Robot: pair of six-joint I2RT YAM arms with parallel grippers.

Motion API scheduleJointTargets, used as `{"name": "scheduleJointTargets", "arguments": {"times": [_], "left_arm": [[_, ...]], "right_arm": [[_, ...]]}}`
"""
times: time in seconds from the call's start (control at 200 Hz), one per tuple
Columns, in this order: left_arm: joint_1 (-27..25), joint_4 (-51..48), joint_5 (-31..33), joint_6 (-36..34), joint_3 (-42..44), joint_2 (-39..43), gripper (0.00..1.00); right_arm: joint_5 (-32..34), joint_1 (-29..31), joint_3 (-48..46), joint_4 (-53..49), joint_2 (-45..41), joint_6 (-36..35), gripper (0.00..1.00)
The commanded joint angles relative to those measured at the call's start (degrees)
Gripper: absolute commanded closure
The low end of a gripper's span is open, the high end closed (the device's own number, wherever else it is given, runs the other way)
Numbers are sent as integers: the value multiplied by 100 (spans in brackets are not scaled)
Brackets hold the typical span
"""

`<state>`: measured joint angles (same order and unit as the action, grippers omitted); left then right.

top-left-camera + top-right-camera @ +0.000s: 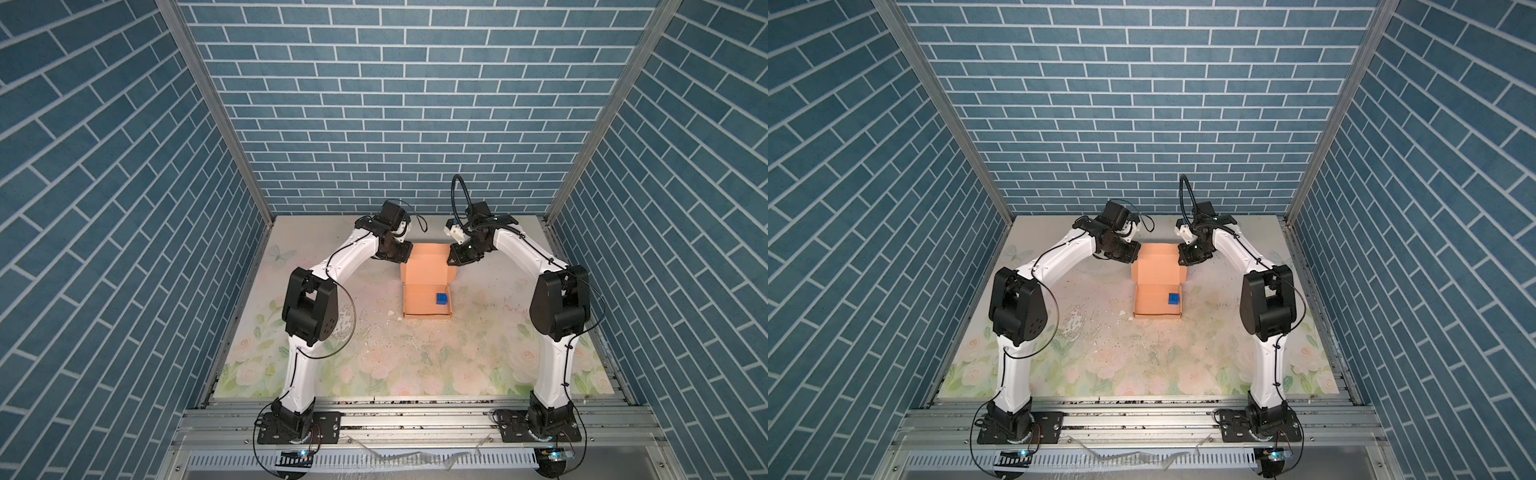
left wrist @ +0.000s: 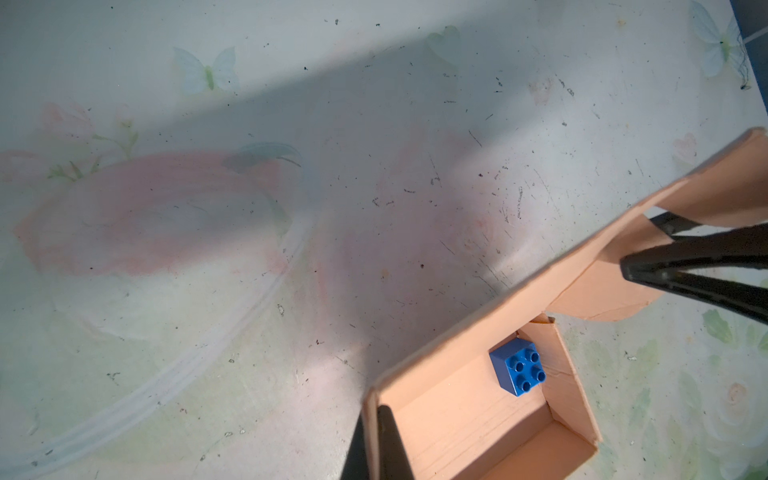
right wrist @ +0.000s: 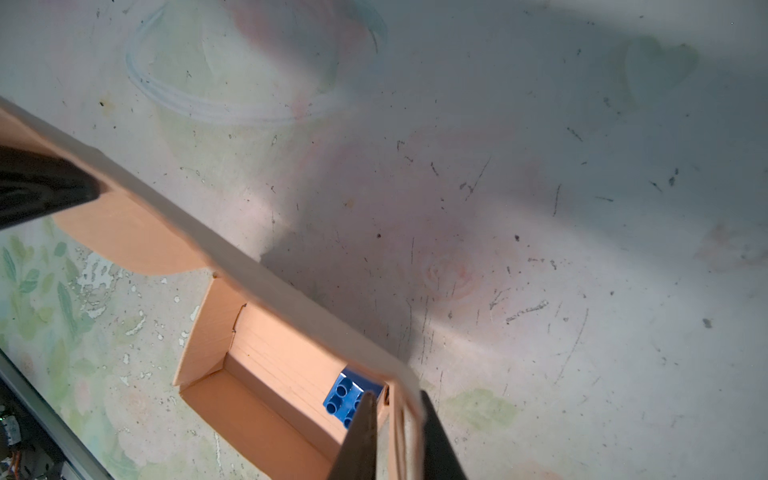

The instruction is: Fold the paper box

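Peach-tan paper box (image 1: 419, 300) — lid raised, walls standing.

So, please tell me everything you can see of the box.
The box is thin peach-tan cardboard: a shallow open tray on the floral table, its hinged lid raised at the far side. A blue brick lies inside by the right wall. The left gripper pinches the lid's left edge; the right gripper straddles its right edge.

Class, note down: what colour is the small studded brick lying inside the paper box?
The brick is blue, clearest in the left wrist view.
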<state>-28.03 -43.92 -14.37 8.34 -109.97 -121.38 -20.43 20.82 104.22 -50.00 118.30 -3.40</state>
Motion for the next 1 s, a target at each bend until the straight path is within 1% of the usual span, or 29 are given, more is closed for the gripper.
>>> {"name": "scheduleJointTargets", "arguments": {"times": [0.0,0.25,0.34,0.53,0.65,0.84,0.995], "left_arm": [[-21,114,74,45,95,248,100],[-21,608,205,123,543,694,100],[-35,831,288,167,779,909,100],[-104,1414,541,323,1446,1391,100],[-232,1806,755,394,1848,1670,100],[-580,2213,1410,344,2258,1935,100],[-694,2670,1675,453,2660,2125,100]], "right_arm": [[84,27,-150,77,-72,-123,87],[135,84,-640,658,-630,123,96],[253,130,-830,837,-876,221,100],[554,228,-1398,1335,-1438,564,100],[787,339,-1787,1688,-1739,781,100],[1206,573,-2193,2081,-2012,993,100],[1470,694,-2544,2440,-2211,1126,100]]}}
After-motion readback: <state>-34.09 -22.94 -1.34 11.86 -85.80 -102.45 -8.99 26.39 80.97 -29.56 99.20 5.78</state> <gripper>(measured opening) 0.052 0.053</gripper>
